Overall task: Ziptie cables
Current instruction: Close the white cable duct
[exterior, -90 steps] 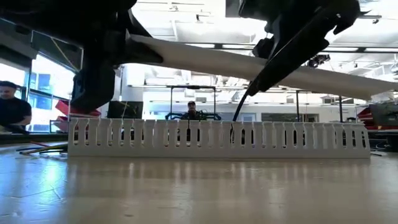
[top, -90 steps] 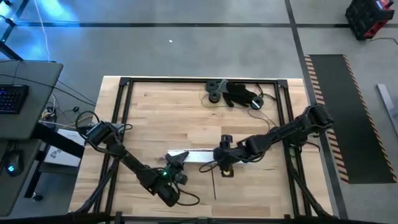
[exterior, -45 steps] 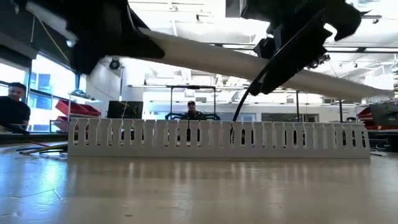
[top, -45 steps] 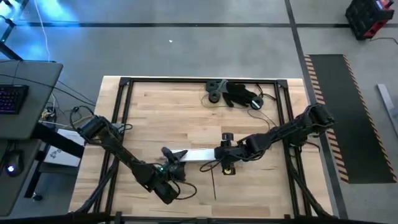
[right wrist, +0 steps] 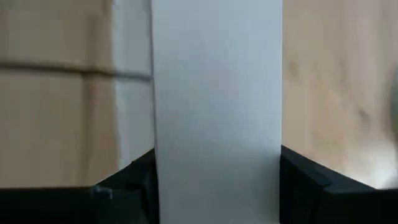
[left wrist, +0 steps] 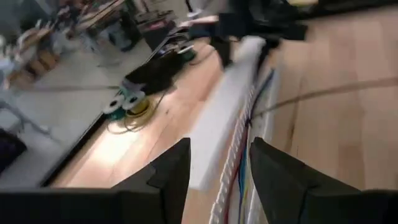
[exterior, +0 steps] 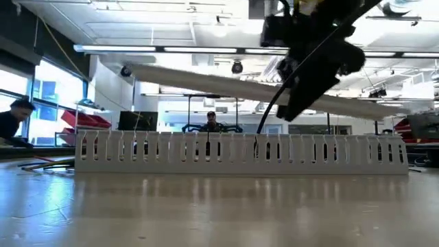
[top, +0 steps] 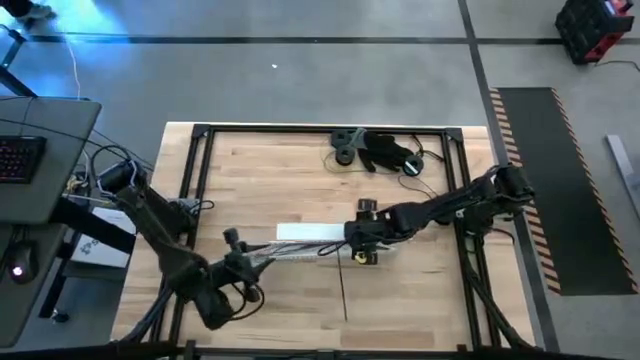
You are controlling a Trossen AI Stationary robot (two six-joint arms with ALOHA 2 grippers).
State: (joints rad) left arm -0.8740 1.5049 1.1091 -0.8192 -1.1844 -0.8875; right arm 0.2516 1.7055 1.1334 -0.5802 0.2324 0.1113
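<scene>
A long white strip [top: 310, 232] [exterior: 206, 84] hangs above the table's middle, with my right gripper [top: 348, 235] [right wrist: 217, 180] shut on its right part. Below and just nearer lies a white slotted duct [exterior: 240, 152] [top: 300, 252] flat on the wood. The cables [left wrist: 244, 143] [top: 285, 254] run along inside it, among them a blue one. My left gripper [top: 248, 258] [left wrist: 221, 146] stands open off the duct's left end. It points along the duct, and nothing is between its fingers. My right gripper pinches the white strip across its width [right wrist: 217, 143], one finger [right wrist: 124, 180] on each long edge. In the low view the strip is lifted clear of the duct and tilted, its left end [exterior: 130, 68] higher and free.
A black frame [top: 200, 180] rims the wooden table. Dark tools and coiled cord [top: 375, 150] lie at the far edge. A black zip tie sticks out of the duct toward the near edge. People [exterior: 14, 123] show in the room behind.
My left gripper has let go of the strip's left end and drawn back toward the table's left edge, leaving the low view. My right gripper has carried the strip a little toward the far edge, uncovering the duct and its cables.
</scene>
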